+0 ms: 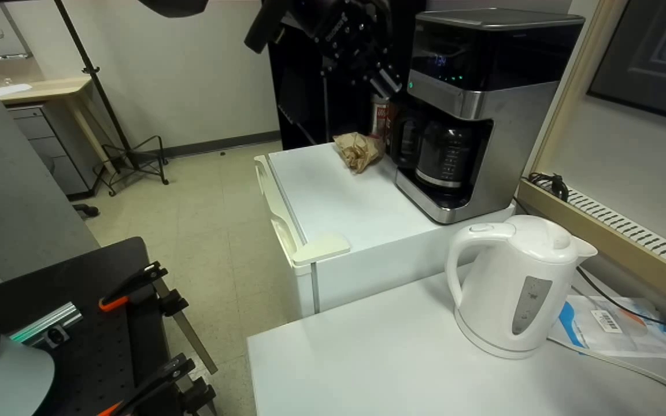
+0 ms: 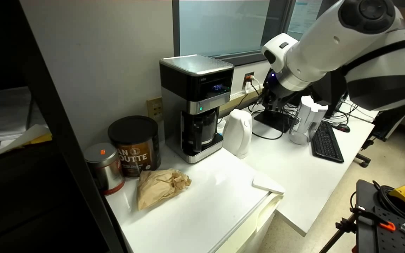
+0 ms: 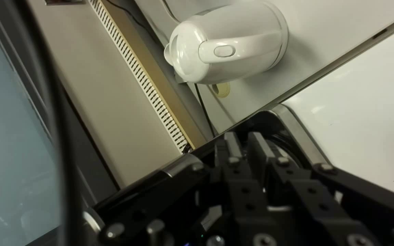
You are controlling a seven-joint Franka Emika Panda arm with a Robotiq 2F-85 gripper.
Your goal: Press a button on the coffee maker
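Coffee maker (image 2: pixel 196 107): I'm expecting heavy, stiff; favouring pressing its front band (image 2: pixel 211 103), not grasping.
Gripper (image 3: pixel 245 145): fingers (image 3: pixel 233 147) standing slightly apart, empty.

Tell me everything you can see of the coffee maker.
The coffee maker is a tall, boxy machine with a black upper section and metal-looking top, lower sides, front band and base. Its blue display is lit, and green lights glow. A dark, glass-looking carafe with a black handle sits in its bay. It stands upright on a white fridge-like unit, apart from the kettle.
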